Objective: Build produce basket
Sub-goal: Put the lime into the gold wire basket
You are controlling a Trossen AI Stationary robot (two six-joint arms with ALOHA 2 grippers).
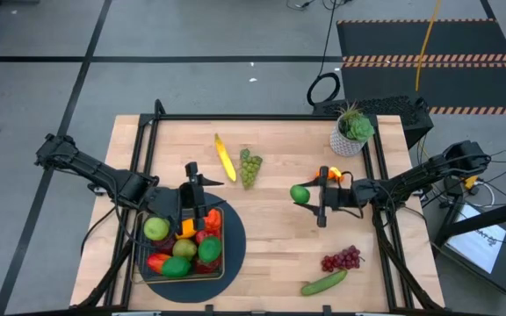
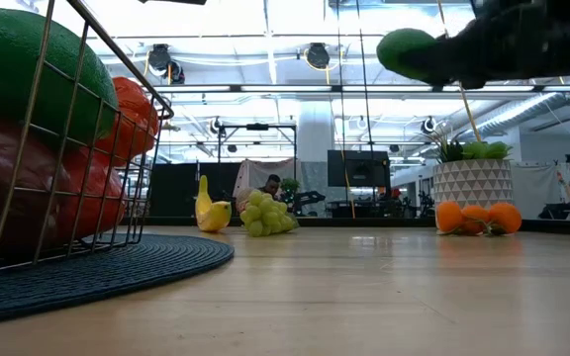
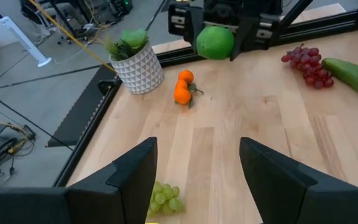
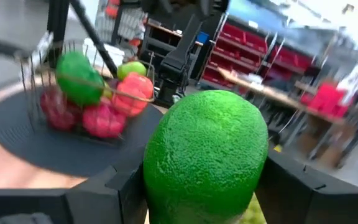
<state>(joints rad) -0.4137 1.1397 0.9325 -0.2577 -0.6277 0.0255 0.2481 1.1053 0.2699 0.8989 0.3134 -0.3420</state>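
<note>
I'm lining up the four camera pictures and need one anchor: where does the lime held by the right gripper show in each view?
High view: the lime is right of centre, at the right gripper.
Low view: top right, lifted above the table.
Left wrist view: top centre, held in the far gripper.
Right wrist view: fills the middle, between the fingers.
Shared landmark: the potted plant beside the oranges.
</note>
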